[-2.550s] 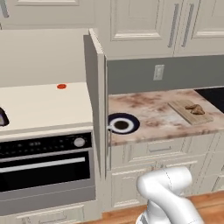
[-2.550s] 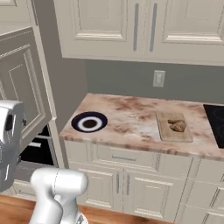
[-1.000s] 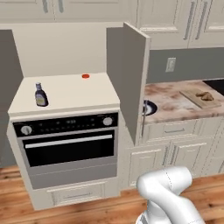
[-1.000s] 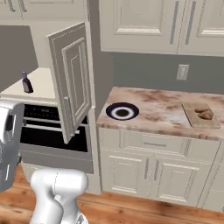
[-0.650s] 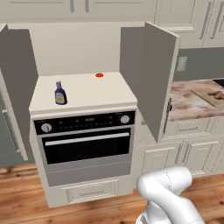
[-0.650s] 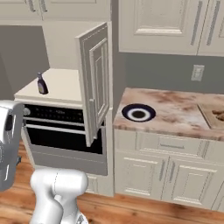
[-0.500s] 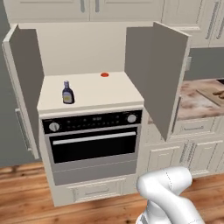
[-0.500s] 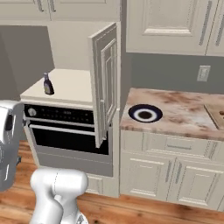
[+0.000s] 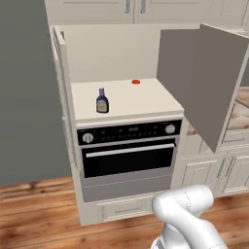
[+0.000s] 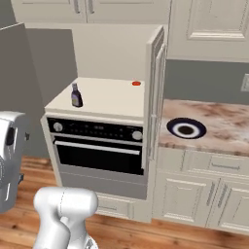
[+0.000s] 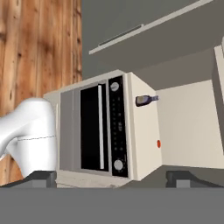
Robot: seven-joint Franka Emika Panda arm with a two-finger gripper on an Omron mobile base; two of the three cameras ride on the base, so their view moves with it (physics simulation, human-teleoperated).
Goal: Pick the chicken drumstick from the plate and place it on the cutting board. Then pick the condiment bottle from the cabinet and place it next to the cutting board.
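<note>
Bottle (image 9: 102,101) upright near cabinet shelf (image 9: 146,99) front-left edge, bare shelf all round, doors swung open. Gripper (image 11: 111,178) jaws wide, empty.

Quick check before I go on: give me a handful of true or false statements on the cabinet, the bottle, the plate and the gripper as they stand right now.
1. The condiment bottle stands upright on the cabinet shelf. True.
2. The cabinet doors are closed. False: both doors stand open.
3. The chicken drumstick lies on the plate. False: the plate is bare.
4. A small red disc lies further back on the shelf than the bottle. True.
5. The gripper is shut on the bottle. False: its jaws are open and hold nothing; the bottle stands untouched on the shelf.
</note>
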